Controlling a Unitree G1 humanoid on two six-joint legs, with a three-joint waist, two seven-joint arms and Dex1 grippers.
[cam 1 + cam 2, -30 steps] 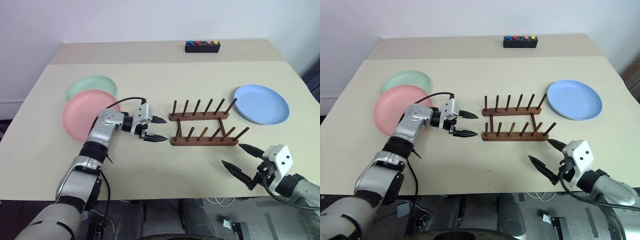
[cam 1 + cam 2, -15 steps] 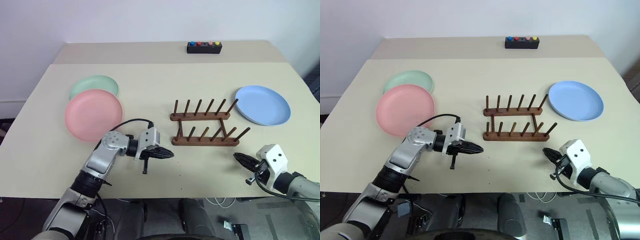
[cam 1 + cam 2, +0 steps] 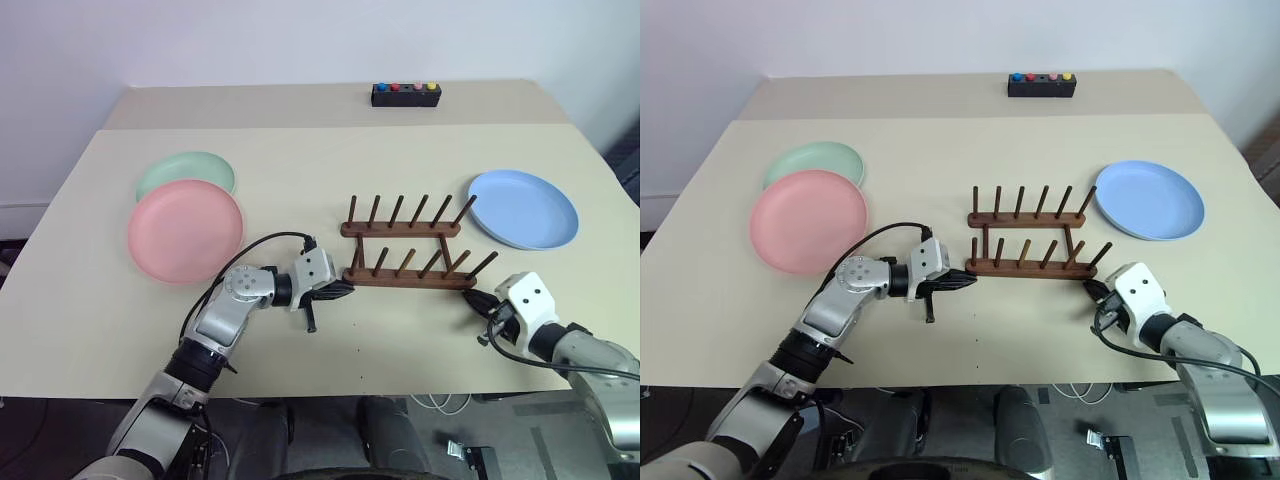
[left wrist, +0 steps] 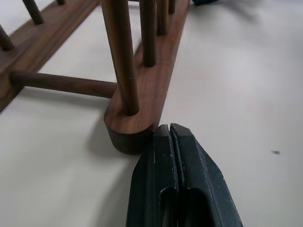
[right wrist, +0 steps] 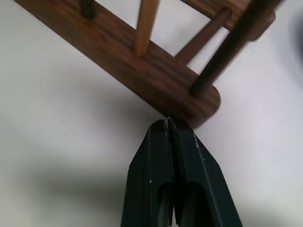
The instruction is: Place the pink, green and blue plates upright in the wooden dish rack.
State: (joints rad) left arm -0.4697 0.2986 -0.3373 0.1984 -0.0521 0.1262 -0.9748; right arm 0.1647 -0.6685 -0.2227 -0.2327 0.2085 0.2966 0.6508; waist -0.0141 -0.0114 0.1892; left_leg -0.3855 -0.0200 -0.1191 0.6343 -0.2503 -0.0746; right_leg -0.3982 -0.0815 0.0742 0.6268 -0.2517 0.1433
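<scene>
A: Where's the rack?
B: The rack [image 3: 410, 255] sits mid-desk [image 3: 300, 180], empty. Left pincer [image 4: 170, 135] and right pincer [image 5: 168, 125], both closed, touch its near rail's ends.
A: Plates?
B: All 3 lie flat.

I am seeing the right tool [image 5: 168, 124] with its two black fingers [image 5: 151, 165] pressed flat together, no gap between them, nothing held. Its tip is sitting right against the rounded end of one base rail of the wooden dish rack [image 5: 142, 71]; I cannot tell whether it is quite touching. Upright pegs are rising from that dark-brown rail, one paler peg [image 5: 146, 23] and a darker one [image 5: 227, 52] closest to the rail's end. A thin crossbar [image 5: 203, 33] is running from this rail to the second rail beyond it. The rack is resting on the pale surface [image 5: 52, 118], and the tool is casting a soft shadow on it.
</scene>
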